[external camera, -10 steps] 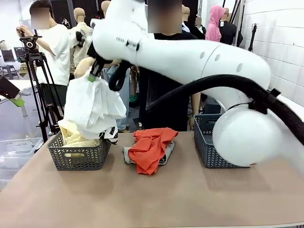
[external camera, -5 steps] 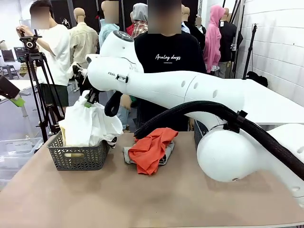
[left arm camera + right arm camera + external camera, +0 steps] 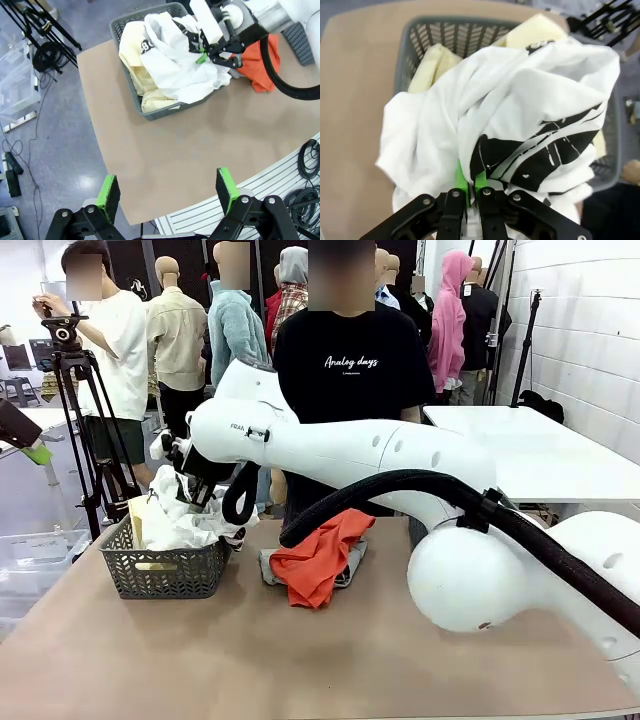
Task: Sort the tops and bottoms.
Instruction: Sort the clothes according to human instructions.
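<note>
Front view: right hand (image 3: 190, 478) sat left of centre, low over the basket (image 3: 160, 577) at the left of the surface (image 3: 300, 660). Its arm reached across from the right edge of the frame.

- Right hand's jaws were pinched nearly together on a fold of the white garment (image 3: 185, 523). In the right wrist view the green pads (image 3: 462, 181) met at bottom centre with white cloth caught between them.
- White garment (image 3: 445, 115) spread up and outward from that hand. It filled the middle of the frame, with a black print on it right of centre.
- The cloth was bunched inside the basket (image 3: 460, 35), directly under the hand.
- Pale yellow garment (image 3: 432, 65) lay beneath the white one, toward the top of the frame, also in the basket.

Left wrist view: left hand (image 3: 167, 187) was at the bottom edge, jaws wide, nothing between them, with bare surface (image 3: 175, 150) below. The basket (image 3: 165, 107) with the white garment (image 3: 175, 70) and pale yellow garment (image 3: 132, 45) sat in the upper middle, well apart from this hand. The right hand (image 3: 202, 50) gripped white cloth there.

Orange-red garment (image 3: 315, 555) was heaped at the centre of the surface, just right of the basket. It lay on the light grey garment (image 3: 268, 565). Neither touched a hand.

A person (image 3: 345, 370) in a black T-shirt stood behind.
</note>
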### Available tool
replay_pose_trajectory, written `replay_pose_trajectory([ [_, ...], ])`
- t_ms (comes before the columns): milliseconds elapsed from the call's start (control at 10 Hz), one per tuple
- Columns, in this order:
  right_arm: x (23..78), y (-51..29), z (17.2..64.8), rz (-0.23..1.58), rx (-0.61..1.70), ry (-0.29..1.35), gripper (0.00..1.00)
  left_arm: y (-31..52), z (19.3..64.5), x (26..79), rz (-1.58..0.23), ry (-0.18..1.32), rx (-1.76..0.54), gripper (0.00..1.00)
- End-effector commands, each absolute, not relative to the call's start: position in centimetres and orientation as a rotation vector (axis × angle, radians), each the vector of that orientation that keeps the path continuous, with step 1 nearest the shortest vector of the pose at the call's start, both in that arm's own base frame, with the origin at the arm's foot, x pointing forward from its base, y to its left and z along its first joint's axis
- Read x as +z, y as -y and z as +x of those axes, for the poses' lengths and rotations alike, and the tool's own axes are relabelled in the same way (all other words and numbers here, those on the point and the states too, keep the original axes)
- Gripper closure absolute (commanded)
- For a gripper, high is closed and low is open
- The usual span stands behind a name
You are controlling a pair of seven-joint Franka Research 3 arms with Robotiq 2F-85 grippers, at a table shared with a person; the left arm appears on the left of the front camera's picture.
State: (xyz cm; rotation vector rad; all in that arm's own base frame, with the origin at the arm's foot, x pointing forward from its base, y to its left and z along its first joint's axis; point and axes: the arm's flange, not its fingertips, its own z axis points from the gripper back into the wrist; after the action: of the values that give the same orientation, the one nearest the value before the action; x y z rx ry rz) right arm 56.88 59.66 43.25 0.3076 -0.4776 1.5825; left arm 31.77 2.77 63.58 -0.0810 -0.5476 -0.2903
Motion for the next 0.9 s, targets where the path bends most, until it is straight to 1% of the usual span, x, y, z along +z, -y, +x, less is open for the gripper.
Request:
replay_pose_trajectory([
  [0,44.6,-59.6,57.0,0.299,1.579,0.512,1.0,-2.7,31.9,63.8,-0.073,0.547,-0.289,0.0],
  [400,44.3,-59.6,57.0,0.307,1.578,0.504,1.0,-2.7,31.9,63.8,-0.073,0.547,-0.289,0.0],
  [700,40.5,-65.5,63.7,0.442,1.758,0.332,1.0,-2.7,31.9,63.8,-0.073,0.547,-0.289,0.0],
  [800,38.9,-67.2,65.4,0.482,1.785,0.291,1.0,-2.7,31.9,63.8,-0.073,0.547,-0.289,0.0],
])
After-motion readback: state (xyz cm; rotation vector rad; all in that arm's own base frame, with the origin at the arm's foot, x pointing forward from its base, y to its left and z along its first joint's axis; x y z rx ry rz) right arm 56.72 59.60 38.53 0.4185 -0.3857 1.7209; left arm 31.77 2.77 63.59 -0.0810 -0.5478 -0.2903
